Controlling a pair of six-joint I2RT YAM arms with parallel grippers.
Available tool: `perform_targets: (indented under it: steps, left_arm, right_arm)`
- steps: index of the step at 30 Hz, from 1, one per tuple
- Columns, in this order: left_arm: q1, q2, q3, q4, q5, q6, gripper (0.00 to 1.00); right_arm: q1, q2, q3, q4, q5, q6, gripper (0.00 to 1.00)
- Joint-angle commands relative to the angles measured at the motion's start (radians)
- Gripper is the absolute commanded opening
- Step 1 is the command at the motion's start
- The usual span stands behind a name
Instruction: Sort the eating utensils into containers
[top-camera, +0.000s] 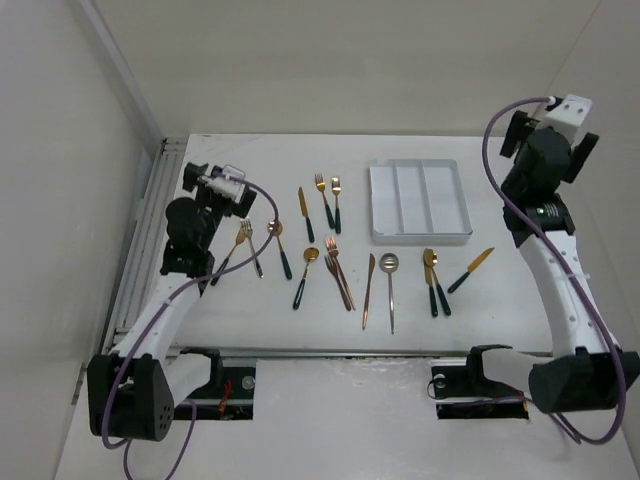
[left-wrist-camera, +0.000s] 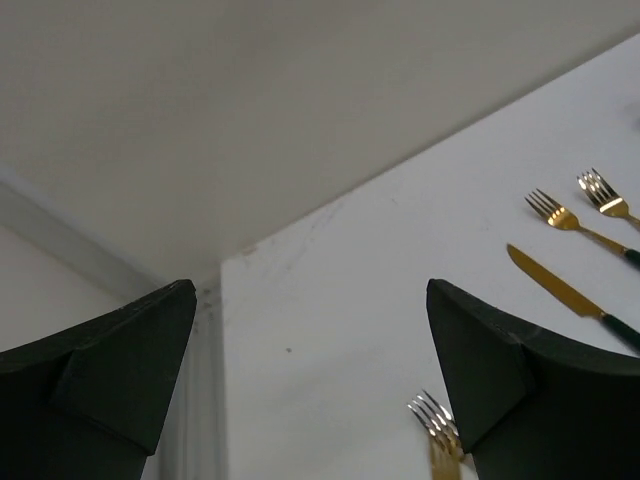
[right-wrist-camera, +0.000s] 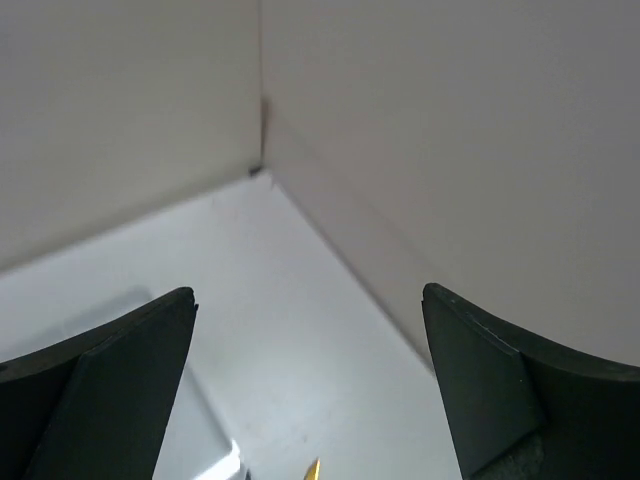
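Several eating utensils lie loose on the white table: two gold forks (top-camera: 322, 195), a gold knife (top-camera: 305, 212), a copper-rose fork pair (top-camera: 338, 270), a copper knife (top-camera: 369, 288), a silver spoon (top-camera: 390, 285), gold spoons (top-camera: 432, 278) and a knife (top-camera: 472, 268). The white three-compartment container (top-camera: 420, 238) stands at the back right with nothing in it. My left gripper (top-camera: 193, 176) (left-wrist-camera: 310, 290) is open above the table's far left corner, holding nothing. My right gripper (top-camera: 515, 132) (right-wrist-camera: 306, 292) is raised, open and holding nothing, right of the container.
Walls enclose the table at the back and on both sides. A metal rail (top-camera: 150, 215) runs along the left edge. In the left wrist view, fork tines (left-wrist-camera: 432, 415) show beside my right finger, with two forks (left-wrist-camera: 560, 215) and a knife (left-wrist-camera: 560, 290) further right.
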Motion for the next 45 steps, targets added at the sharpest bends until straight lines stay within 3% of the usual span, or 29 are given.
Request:
perform_targets:
  steps: [1, 2, 3, 5, 6, 9, 14, 19, 27, 35, 41, 45]
  left_arm:
    - [-0.017, 0.006, 0.155, -0.453, 0.075, 0.226, 1.00]
    - [-0.017, 0.020, 0.169, -0.481, 0.026, 0.214, 1.00]
    - [-0.017, 0.020, 0.182, -0.502, 0.000, 0.214, 1.00]
    - [-0.017, 0.011, 0.191, -0.503, -0.066, 0.118, 1.00]
    - [-0.017, 0.001, 0.182, -0.487, -0.141, 0.072, 1.00]
    - [-0.017, -0.029, 0.156, -0.444, -0.234, -0.079, 1.00]
    - [-0.017, -0.038, 0.146, -0.487, -0.219, -0.087, 1.00]
    - [-0.017, -0.038, 0.137, -0.475, -0.218, -0.101, 1.00]
    - [-0.017, -0.047, 0.137, -0.466, -0.218, -0.101, 1.00]
    - [-0.017, -0.038, 0.137, -0.446, -0.263, -0.101, 1.00]
    - [-0.017, -0.038, 0.137, -0.437, -0.263, -0.082, 1.00]
    - [-0.017, -0.038, 0.137, -0.437, -0.251, -0.082, 1.00]
  right_arm:
    - [-0.038, 0.033, 0.070, -0.377, -0.034, 0.341, 1.00]
    - [-0.069, 0.022, 0.070, -0.455, -0.183, 0.434, 1.00]
    - [-0.118, 0.022, 0.033, -0.479, -0.433, 0.487, 1.00]
    - [-0.143, 0.022, -0.022, -0.544, -0.586, 0.624, 0.98]
    - [-0.143, 0.036, -0.053, -0.578, -0.585, 0.687, 0.88]
    - [-0.152, 0.091, -0.175, -0.707, -0.540, 0.875, 0.74]
    - [-0.164, 0.136, -0.315, -0.730, -0.585, 0.897, 0.61]
    - [-0.176, 0.186, -0.367, -0.735, -0.562, 0.907, 0.60]
    - [-0.195, 0.375, -0.365, -0.669, -0.597, 0.863, 0.47]
    - [-0.204, 0.456, -0.343, -0.651, -0.657, 0.852, 0.47]
    - [-0.204, 0.475, -0.343, -0.661, -0.597, 0.852, 0.00]
    - [-0.204, 0.426, -0.323, -0.718, -0.483, 0.880, 0.00]
